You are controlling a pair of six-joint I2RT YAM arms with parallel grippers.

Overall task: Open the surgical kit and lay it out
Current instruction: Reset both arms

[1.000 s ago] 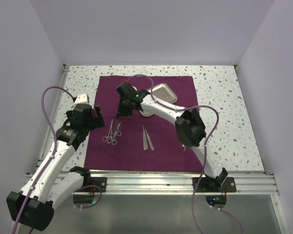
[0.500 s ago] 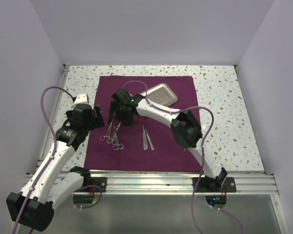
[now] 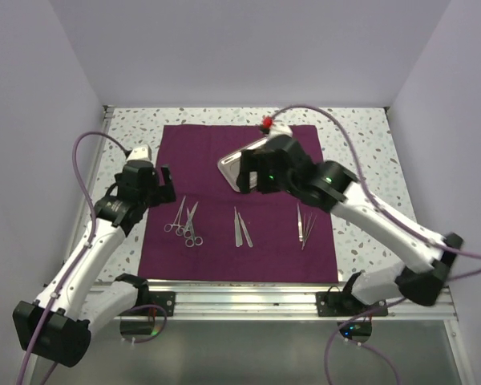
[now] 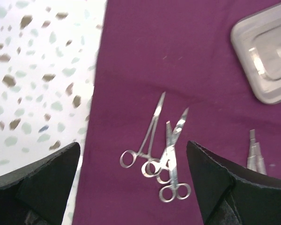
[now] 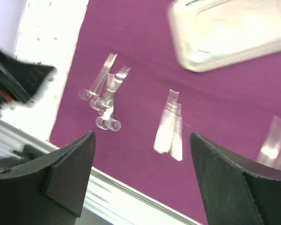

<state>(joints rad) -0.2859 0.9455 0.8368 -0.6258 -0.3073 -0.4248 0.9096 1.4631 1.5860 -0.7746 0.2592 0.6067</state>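
Seeing the speckled counter (image 3: 369, 160) first, we note the maroon cloth wrap (image 3: 204, 144) spread flat over the middle of the top view. The steel tray (image 3: 229, 164) sits at the cloth's upper centre, partly hidden by the right pincer (image 3: 244, 172), whose wrist view shows it spread wide and empty. The left pincer (image 3: 165, 184) hangs at the cloth's left edge, also wide apart, holding nothing. We see forceps (image 3: 176, 216) and scissors (image 3: 191, 227) touching at the cloth's lower left, tweezers (image 3: 240, 228) at lower centre, and a second thin steel pair (image 3: 304, 224) at lower right.
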